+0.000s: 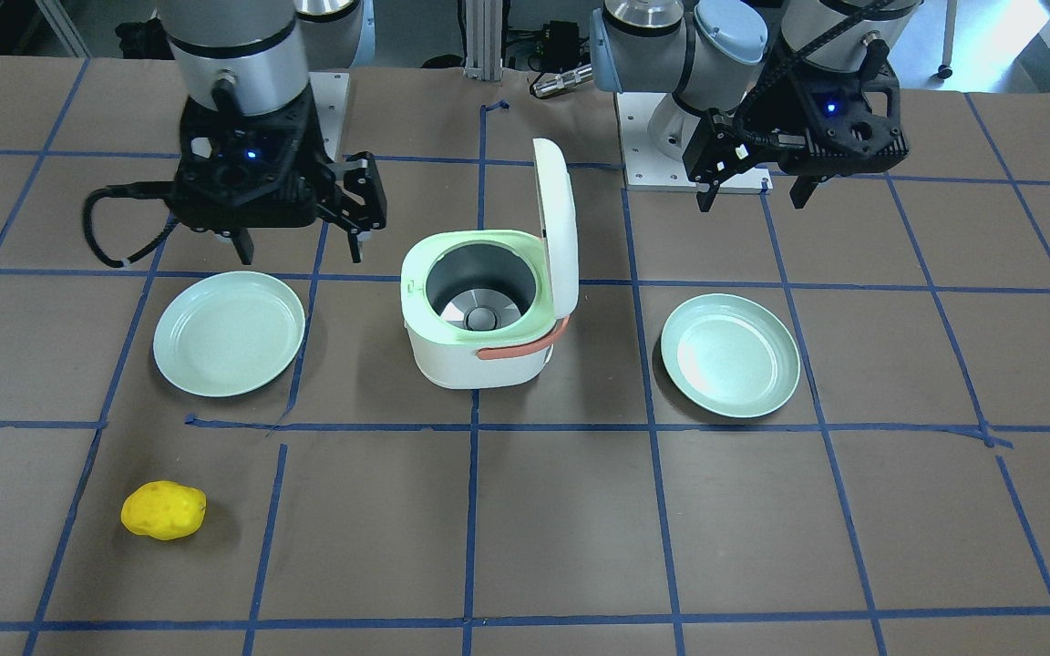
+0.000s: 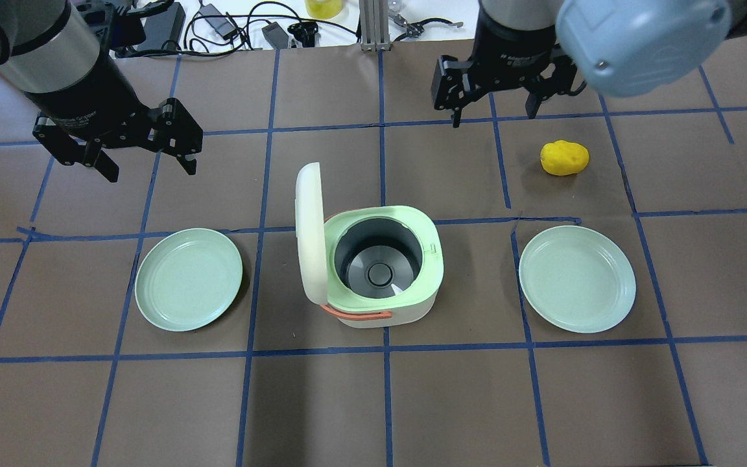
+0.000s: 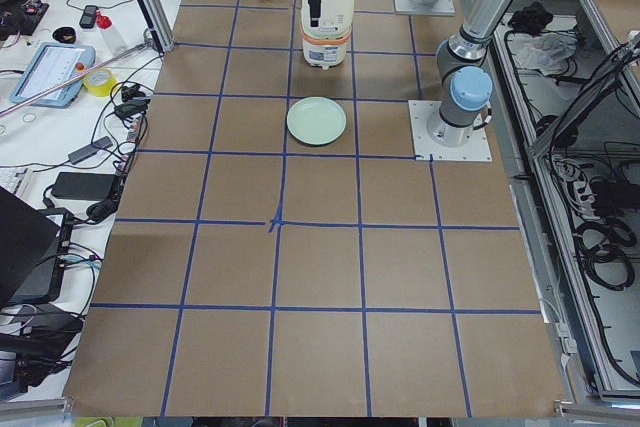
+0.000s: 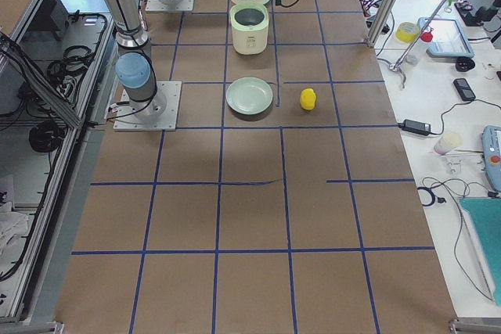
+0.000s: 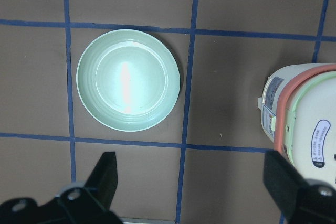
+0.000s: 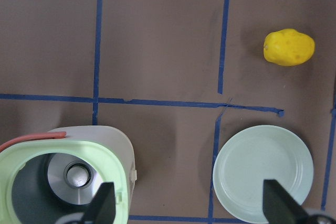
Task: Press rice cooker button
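Note:
The white rice cooker (image 2: 380, 272) with a green rim stands at the table's middle, and its lid (image 2: 308, 233) stands open and upright. The inner pot is empty. A small tab button (image 2: 434, 248) sits on the rim's edge on the robot's right, and also shows in the front view (image 1: 411, 285). My left gripper (image 2: 150, 167) hovers open and empty left of the cooker, above the table; its wrist view shows the cooker's side (image 5: 304, 114). My right gripper (image 2: 493, 113) hovers open and empty to the cooker's far right; its wrist view shows the cooker (image 6: 63, 177) below.
A pale green plate (image 2: 189, 280) lies left of the cooker and another (image 2: 578, 279) lies right of it. A yellow potato (image 2: 565, 157) lies beyond the right plate. Blue tape lines cross the brown table.

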